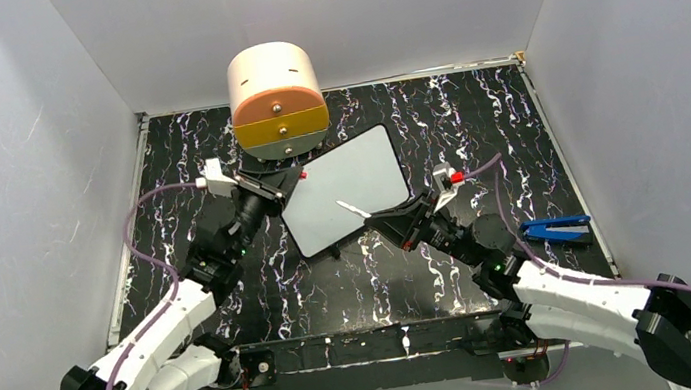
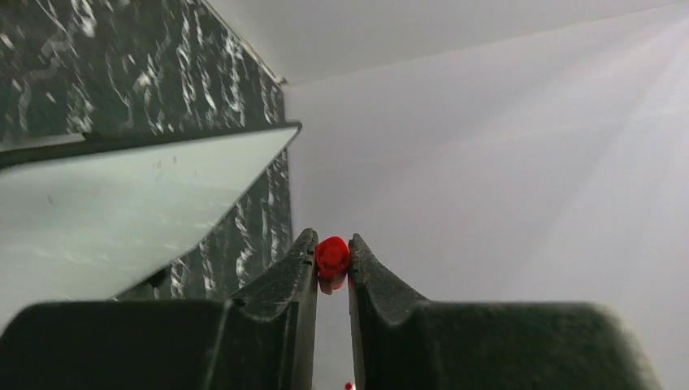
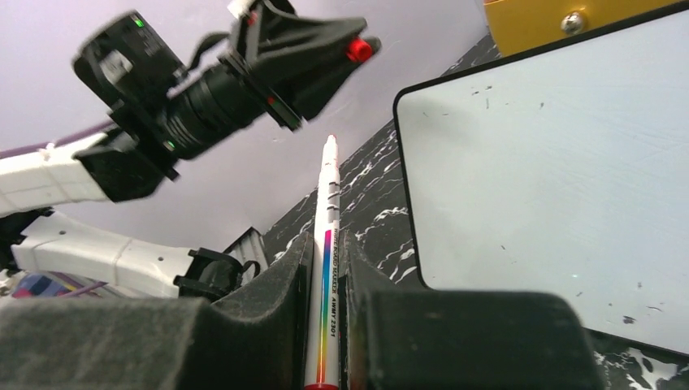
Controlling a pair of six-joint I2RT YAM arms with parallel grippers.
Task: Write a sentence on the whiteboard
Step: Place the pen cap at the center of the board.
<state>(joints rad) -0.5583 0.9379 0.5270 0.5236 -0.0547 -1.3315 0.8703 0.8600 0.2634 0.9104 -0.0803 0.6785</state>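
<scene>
The whiteboard lies tilted on the dark marbled table, its face blank apart from faint specks; no sentence is in view on it. My right gripper is shut on a white marker with a rainbow stripe. The marker's uncapped tip hangs over the board's near part and points toward my left gripper. My left gripper hovers at the board's left corner, shut on a small red cap. The board's edge shows at the left of the left wrist view.
A round drawer unit with orange and yellow fronts stands just behind the board, close to its far edge. A blue tool lies at the table's right edge. White walls close in on three sides.
</scene>
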